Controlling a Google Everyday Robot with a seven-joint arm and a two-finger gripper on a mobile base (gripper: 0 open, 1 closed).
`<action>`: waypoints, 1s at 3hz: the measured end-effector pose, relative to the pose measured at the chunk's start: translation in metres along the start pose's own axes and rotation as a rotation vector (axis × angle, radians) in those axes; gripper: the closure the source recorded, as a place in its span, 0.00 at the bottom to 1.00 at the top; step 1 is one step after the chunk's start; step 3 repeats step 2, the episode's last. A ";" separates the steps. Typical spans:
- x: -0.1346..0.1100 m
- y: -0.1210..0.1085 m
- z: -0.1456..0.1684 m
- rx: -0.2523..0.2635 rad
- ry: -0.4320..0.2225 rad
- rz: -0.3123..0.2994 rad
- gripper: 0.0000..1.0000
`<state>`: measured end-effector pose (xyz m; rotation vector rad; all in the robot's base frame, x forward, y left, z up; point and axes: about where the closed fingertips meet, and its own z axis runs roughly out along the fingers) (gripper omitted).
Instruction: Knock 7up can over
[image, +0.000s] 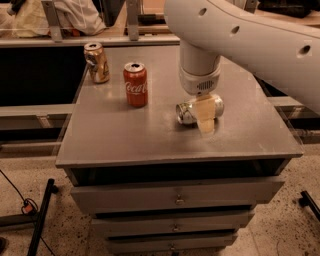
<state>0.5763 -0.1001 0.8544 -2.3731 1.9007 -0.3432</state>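
Your 7up can (184, 114) lies on its side on the grey cabinet top (120, 137), right of centre, with its silver end turned towards the left front and its body running back to the right. Judged from that, the knock is done. The gripper (206, 122) hangs straight down from the white arm (240, 35) and sits directly in front of the can's middle, touching it or just beside it; you cannot tell whether it is spread or closed, nor whether it has hold of anything. Treat the can as light, thin-walled and smooth. Lying down it will probably roll at a slight touch, and a hard squeeze would likely dent it. If you must handle it again, push or grip across the round body near the middle rather than at the slick ends, and keep it away from the right edge of the top. You see no spill beside it, but whether it is full or empty does not show. The red Coca-Cola can (135, 84) stands upright well to the left, and the gold-brown can (97, 62) stands upright beyond it at the back left corner — their contents are hidden too. The drawers (175, 200) below are shut, so what they hold is unknown.
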 end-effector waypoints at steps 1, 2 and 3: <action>0.000 0.000 0.008 0.039 -0.057 -0.018 0.00; 0.000 0.000 0.008 0.039 -0.057 -0.018 0.00; 0.000 0.000 0.008 0.039 -0.057 -0.018 0.00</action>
